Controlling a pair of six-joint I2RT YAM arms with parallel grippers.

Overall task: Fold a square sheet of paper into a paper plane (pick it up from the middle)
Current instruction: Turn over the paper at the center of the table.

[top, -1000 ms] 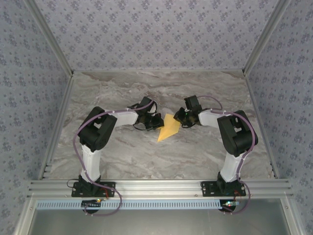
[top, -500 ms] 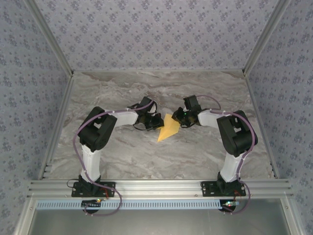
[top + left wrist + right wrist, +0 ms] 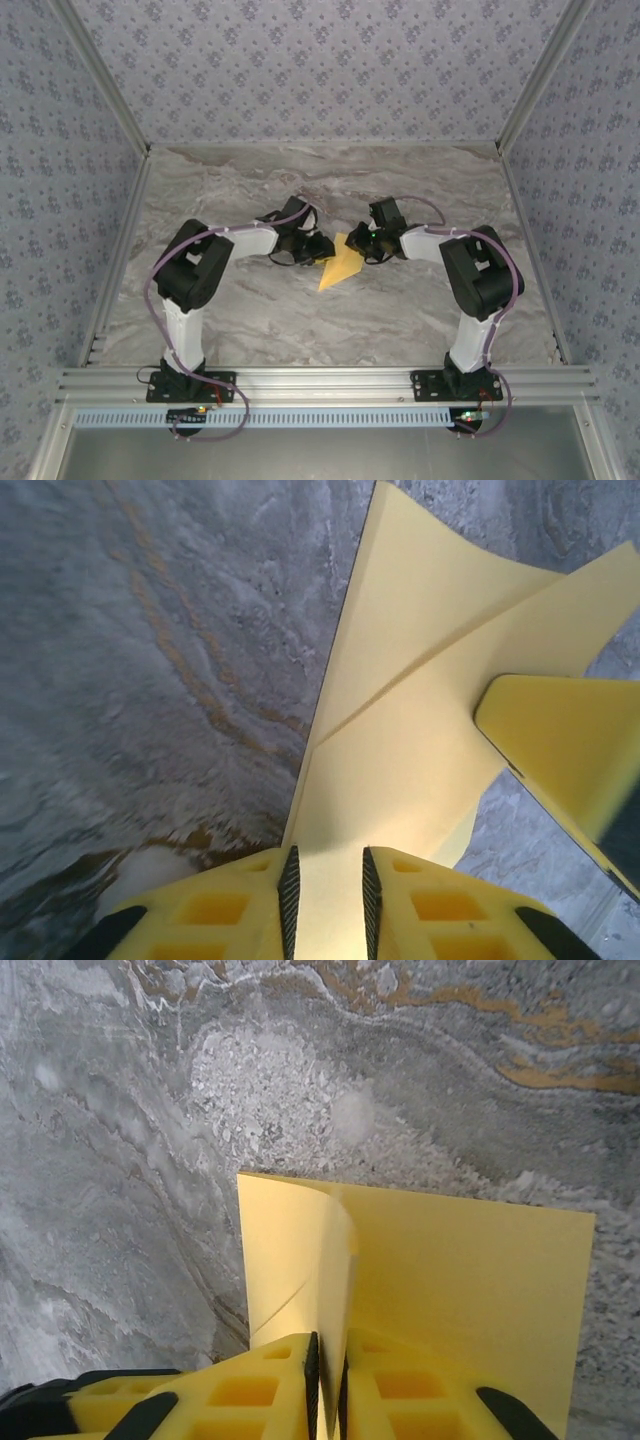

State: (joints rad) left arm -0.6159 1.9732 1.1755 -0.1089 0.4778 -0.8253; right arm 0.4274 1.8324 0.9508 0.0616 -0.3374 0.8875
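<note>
Scene: two robot arms reach inward over a grey marble table (image 3: 420,190), fingertips facing each other, with a small yellow-orange paper shape between them.

Paper plane (image 3: 341,267): partly folded into a pointed kite outline. Its wide end lies between the two grippers and its point trails back from them toward the arm bases.

Left gripper (image 3: 327,890): the jaws are narrowly parted. A strip of the paper lies in the gap and the pads do not visibly press it. Ahead of the fingertips two flaps fan outward with a crease between them.

Right gripper (image 3: 327,1380): the jaws are nearly together, pinching an upright ridge of the paper. A flat panel spreads to the right of the pads, and a curled flap stands just to their left.

Step in hand: probably handing the grip over so a centre fold can be sharpened, with the right side anchoring and the left side letting go.

Doing it well: the right pinch should hold firm on the ridge while the left jaws clear the paper straight back, without dragging the flaps. Any re-grip should land on the crease line, not on a loose flap.

Risk: the thin sheet may slide on the smooth marble or spring open, and the curled flap beside the right pads may crease crookedly.
</note>
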